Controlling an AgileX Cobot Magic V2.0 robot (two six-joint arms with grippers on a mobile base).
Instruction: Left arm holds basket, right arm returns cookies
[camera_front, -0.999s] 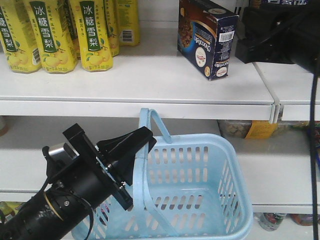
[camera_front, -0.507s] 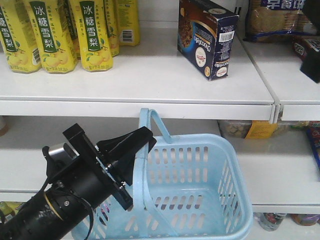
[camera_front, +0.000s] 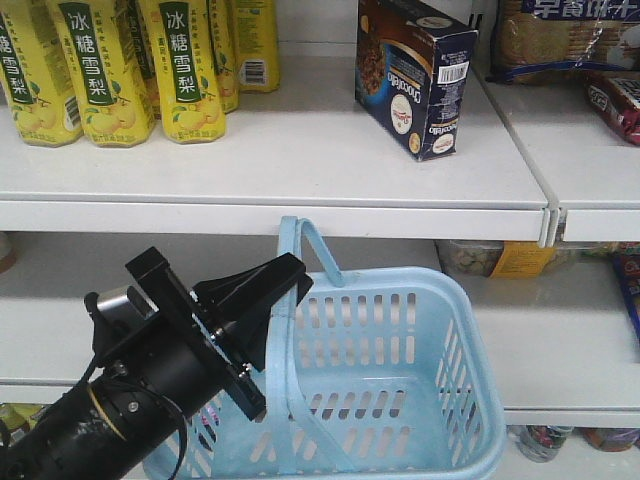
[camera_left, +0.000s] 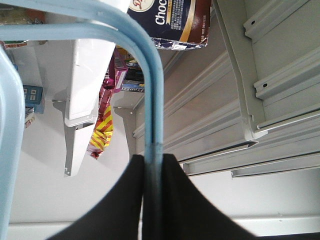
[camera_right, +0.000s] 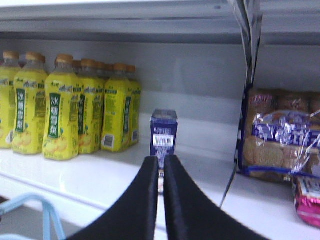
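On the upper shelf, right of centre: cookies (camera_front: 415, 75), upright, barcode end turned toward the front, well apart from the basket below; seen end-on in the right wrist view (camera_right: 163, 134), beyond the fingertips.
Upper shelf (camera_front: 300, 160): white; yellow drink bottles (camera_front: 110, 70) in rows at far left; bag of round biscuits (camera_front: 560, 40) on the adjoining section at right, with a red-pink packet (camera_front: 615, 100) just in front of it.
Basket (camera_front: 400, 400): light blue, slotted sides, hanging in front of the lower shelf, interior bare; hoop handle (camera_front: 300, 250) raised.
Left end effector (camera_front: 262, 310): black wedge on a cabled cylindrical arm, lower left; closed tight on the basket handle, the blue strip pinched between both fingers (camera_left: 125, 200) in the left wrist view.
Right end effector (camera_right: 161, 165): out of the front view; in its own wrist view, flat black fingers pressed nearly together with only a thin slit between, gripping nothing, pointed at the cookies and apart from them.
Lower shelf (camera_front: 560, 340): white, behind the basket; yellow-labelled packet (camera_front: 510, 258) at its back.
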